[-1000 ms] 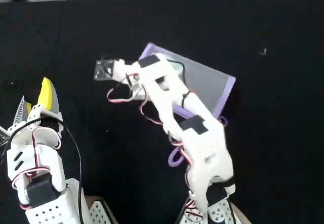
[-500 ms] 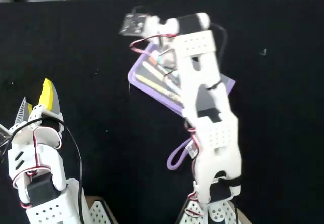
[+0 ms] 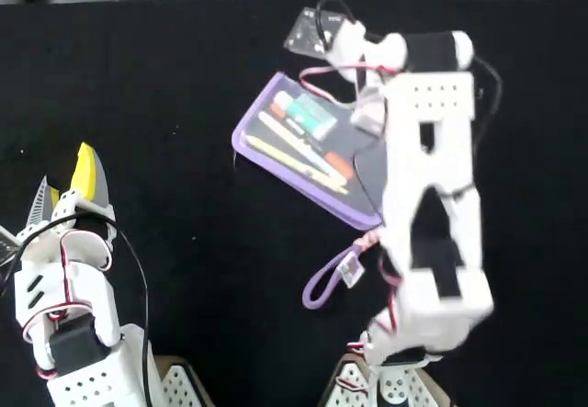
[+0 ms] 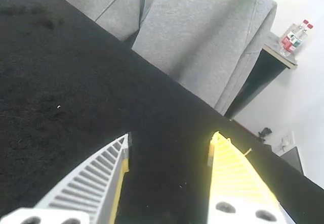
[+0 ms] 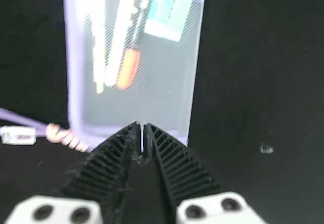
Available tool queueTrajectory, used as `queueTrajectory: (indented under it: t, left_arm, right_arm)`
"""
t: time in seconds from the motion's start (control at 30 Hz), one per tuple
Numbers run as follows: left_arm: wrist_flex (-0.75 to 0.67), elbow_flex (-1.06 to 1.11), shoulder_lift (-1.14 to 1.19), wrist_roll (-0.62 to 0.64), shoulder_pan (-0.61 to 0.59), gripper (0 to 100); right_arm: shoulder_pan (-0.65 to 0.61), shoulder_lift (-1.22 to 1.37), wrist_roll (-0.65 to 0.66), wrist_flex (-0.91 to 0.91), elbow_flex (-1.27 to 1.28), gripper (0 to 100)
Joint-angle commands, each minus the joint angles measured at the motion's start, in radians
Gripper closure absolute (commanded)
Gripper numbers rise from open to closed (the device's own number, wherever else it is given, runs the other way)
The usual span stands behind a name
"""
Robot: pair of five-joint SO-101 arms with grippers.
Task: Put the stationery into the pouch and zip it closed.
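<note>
Coloured pens and other stationery [image 3: 299, 145] lie inside the purple-edged see-through pouch [image 5: 152, 100] on the black tabletop [image 3: 138, 76], so zipping seems in hand, though I cannot tell whether the right gripper [image 5: 141, 130], its fingers pressed together over the pouch's strap end, is on the pull or not, while the left gripper [image 4: 171, 135] sits well apart, fingers spread.

No text, number or sign can be read. Print on a small white tag [image 3: 350, 274] beside the pouch [image 3: 358, 186] is too small to be made out. Labels on the bottles [image 4: 292, 36] beyond the bench are blurred.
</note>
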Motion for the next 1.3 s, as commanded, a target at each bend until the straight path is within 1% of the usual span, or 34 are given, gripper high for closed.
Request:
queueTrajectory:
  t: [0.0, 0.1, 0.3, 0.37, 0.5, 0.53, 0.63, 0.8, 0.9, 1.07, 1.27]
  left_arm:
    - [-0.025, -0.007, -0.005, 0.005, 0.001, 75]
    - [-0.025, -0.007, -0.005, 0.005, 0.001, 75]
    - [-0.025, -0.007, -0.005, 0.006, 0.001, 75]
    - [-0.025, -0.007, -0.005, 0.006, 0.001, 75]
    - [-0.025, -0.005, -0.005, 0.006, 0.001, 75]
    - [-0.025, -0.005, -0.005, 0.006, 0.001, 75]
    - [-0.025, -0.005, -0.005, 0.006, 0.002, 75]
    - [-0.025, -0.005, -0.005, 0.006, 0.002, 75]
    - [-0.025, -0.005, -0.005, 0.006, 0.002, 75]
    - [-0.025, -0.005, -0.005, 0.006, 0.002, 75]
    - [-0.025, -0.005, -0.005, 0.006, 0.002, 75]
  right_arm:
    - [0.009, -0.243, 0.005, 0.023, 0.213, 98.2]
    - [0.012, -0.375, 0.005, -0.028, 0.395, 98.2]
    - [0.043, -0.565, 0.009, -0.204, 0.782, 98.1]
    - [0.066, -0.608, 0.052, -0.255, 0.9, 94.3]
    - [0.129, -0.673, 0.133, -0.396, 1.113, 79.5]
    - [0.143, -0.685, 0.143, -0.442, 1.156, 77.6]
    - [0.164, -0.705, 0.207, -0.525, 1.264, 77.7]
    - [0.16, -0.707, 0.399, -0.529, 1.351, 80.5]
    - [0.161, -0.707, 0.468, -0.529, 1.357, 80.2]
    - [0.152, -0.705, 0.535, -0.537, 1.36, 80.2]
    - [0.069, -0.651, 0.54, -0.537, 1.372, 80.4]
